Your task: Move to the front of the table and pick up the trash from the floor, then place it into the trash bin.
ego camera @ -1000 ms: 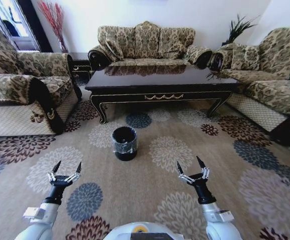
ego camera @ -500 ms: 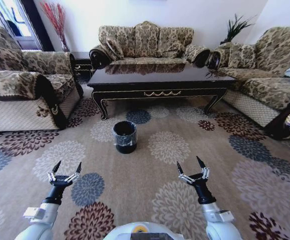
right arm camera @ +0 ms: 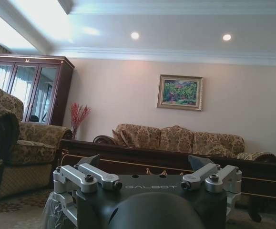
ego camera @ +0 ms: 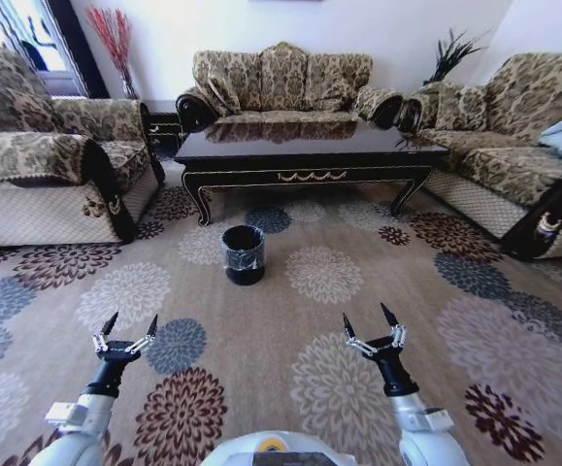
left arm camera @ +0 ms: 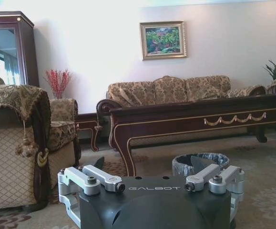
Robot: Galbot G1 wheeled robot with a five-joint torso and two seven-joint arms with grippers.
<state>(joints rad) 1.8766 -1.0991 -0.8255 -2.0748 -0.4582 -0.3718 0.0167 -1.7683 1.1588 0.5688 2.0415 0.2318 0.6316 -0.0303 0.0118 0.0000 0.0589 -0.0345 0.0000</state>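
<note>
The trash bin (ego camera: 244, 254) stands on the floor (ego camera: 358, 340) just in front of the table (ego camera: 305, 155), well ahead of both grippers and nearer the left gripper (ego camera: 125, 333) than the right gripper (ego camera: 372, 326). Both sets of fingers are spread open and empty. No trash can be made out on the carpet around the bin.

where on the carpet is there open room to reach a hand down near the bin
Open carpet lies between the bin and both open hands, left hand and right hand. More lies right of the bin, toward the right sofa. It is tighter between the bin and the table.
</note>
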